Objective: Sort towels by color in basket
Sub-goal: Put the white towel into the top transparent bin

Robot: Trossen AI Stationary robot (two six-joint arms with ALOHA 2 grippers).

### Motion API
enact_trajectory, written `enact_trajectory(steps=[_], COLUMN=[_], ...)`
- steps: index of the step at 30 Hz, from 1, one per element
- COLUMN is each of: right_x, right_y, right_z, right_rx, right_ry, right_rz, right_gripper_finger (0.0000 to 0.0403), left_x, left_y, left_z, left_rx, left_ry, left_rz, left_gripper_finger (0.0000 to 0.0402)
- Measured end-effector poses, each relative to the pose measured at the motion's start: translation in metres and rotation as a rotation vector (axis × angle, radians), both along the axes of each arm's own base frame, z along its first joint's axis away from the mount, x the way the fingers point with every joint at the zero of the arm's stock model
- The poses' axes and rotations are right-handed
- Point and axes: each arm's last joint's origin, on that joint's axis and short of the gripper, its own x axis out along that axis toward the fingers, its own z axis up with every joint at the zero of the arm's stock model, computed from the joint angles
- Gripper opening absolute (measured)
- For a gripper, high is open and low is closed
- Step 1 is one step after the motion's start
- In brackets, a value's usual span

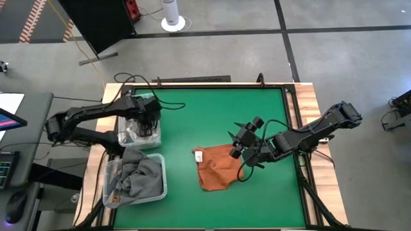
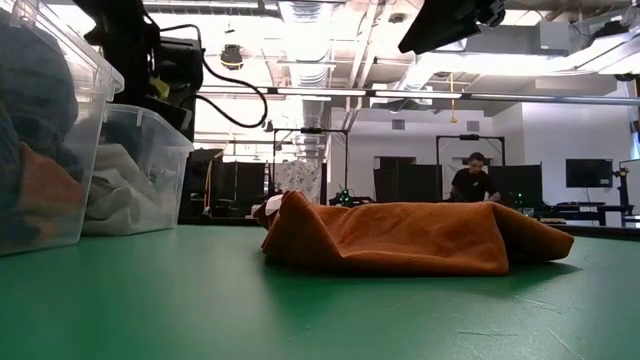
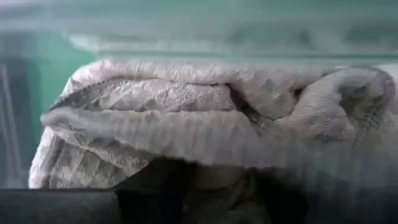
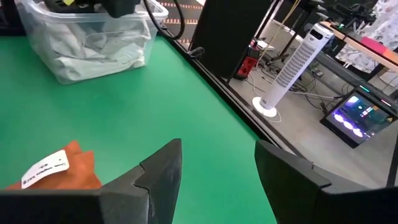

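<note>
White towels (image 1: 137, 130) are already placed in the far bin (image 1: 122, 136), grey ones (image 1: 142, 176) in the near bin (image 1: 161, 187). The orange towel (image 1: 217, 166) is left on the table (image 1: 192, 109). The right gripper (image 1: 240, 153) is held open above it; the left gripper (image 1: 149, 126) is inside the far bin, its fingers seen against the white towels.

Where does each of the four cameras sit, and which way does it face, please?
High view: overhead, looking straight down; both arms show, right gripper over the rust-orange towel.
Low view: at table height, looking across the green table; arm parts show up top.
Left wrist: inside the clear plastic bin, facing a crumpled white towel.
Right wrist: past its open dark fingers, toward that bin.
All but the left wrist view share the orange towel.
</note>
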Motion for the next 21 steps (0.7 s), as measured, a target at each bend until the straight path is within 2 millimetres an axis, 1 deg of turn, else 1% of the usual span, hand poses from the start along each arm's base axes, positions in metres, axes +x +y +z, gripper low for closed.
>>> enact_trajectory(steps=[4,10,15,19,21], right_x=[0.001,0.001,0.001,0.001,0.001], right_y=[-0.002,-0.003,-0.003,-0.003,-0.003], right_z=[0.0,0.0,0.0,0.0,0.0], right_rx=[-0.008,-0.01,-0.012,-0.011,-0.011], right_ry=[0.008,0.01,0.011,0.011,0.011], right_rz=[-0.004,-0.008,-0.007,-0.007,-0.007], right_gripper_finger=[0.0234,0.0234,0.0234,0.0234,0.0234], left_x=[0.003,0.02,0.037,0.049,0.052], left_y=[-0.004,-0.013,-0.02,-0.023,-0.023], left_z=[-0.002,-0.001,0.002,0.006,0.008], left_rx=[-0.075,-0.05,-0.009,-0.021,-0.025], left_ry=[-0.046,-0.129,-0.265,-0.4,-0.437], left_rz=[-0.086,-0.281,-0.345,-0.391,-0.397], left_gripper_finger=[0.0168,0.0168,0.0168,0.0168,0.0168])
